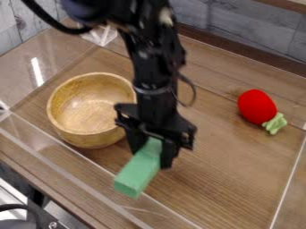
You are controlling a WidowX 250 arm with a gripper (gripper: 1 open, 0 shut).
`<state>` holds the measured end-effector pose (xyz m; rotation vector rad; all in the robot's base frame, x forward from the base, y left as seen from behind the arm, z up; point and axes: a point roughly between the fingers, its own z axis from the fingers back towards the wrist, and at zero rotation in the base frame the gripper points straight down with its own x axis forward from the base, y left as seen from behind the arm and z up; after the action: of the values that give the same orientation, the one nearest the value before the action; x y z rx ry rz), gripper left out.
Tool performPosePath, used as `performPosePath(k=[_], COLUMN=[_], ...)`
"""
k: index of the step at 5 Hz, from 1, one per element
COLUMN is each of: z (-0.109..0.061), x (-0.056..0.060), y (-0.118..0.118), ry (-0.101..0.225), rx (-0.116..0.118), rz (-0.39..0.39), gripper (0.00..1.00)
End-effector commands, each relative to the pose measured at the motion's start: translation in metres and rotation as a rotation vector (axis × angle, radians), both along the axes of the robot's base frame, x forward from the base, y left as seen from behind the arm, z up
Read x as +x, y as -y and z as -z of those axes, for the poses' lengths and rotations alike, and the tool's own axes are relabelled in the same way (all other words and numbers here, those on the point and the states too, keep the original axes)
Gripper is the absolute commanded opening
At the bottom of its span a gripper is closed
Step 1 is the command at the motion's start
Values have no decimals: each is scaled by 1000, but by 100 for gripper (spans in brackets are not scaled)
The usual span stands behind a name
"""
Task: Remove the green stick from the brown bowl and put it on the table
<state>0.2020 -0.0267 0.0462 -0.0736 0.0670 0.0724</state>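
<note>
— Green stick (140, 170): where?
— Pinched by its upper end in the gripper (157, 148), slanting down toward the near-left, outside the brown bowl (89, 111), just to the bowl's right and nearer the front. Lower end close to the table (227, 188); contact not clear from this angle.
— And the gripper?
— Pointing down, black fingers (171, 148) clamped tight on the stick, one at each flat side.
— Surface?
— Brown wood-grain tabletop, boards running diagonally, faint sheen. Fenced by clear acrylic walls (291, 185) along the edges, visible mostly as pale lines and reflections.
— Room beyond?
— Grey stone-like or tiled backdrop (239, 18) at the top, partly hidden by the dark arm (149, 54). Otherwise too blurred to read.
— Bowl contents?
— Bare pale wood inside, grain showing, thick rim. Sits left of centre, close to the near-left wall.
— Anything else lying about?
— Red strawberry toy (256, 106) with a small pale-green leaf (277, 124), far right, well apart from bowl and stick, resting directly on the wood.
</note>
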Motion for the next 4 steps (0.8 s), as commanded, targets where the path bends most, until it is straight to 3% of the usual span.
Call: performPosePath(k=[1, 2, 4], z=[12, 17, 13], x=[11, 12, 13], y=[17, 27, -4], ry=[49, 55, 65], rx=[13, 13, 17], rz=[43, 54, 10], gripper=[0, 0, 0])
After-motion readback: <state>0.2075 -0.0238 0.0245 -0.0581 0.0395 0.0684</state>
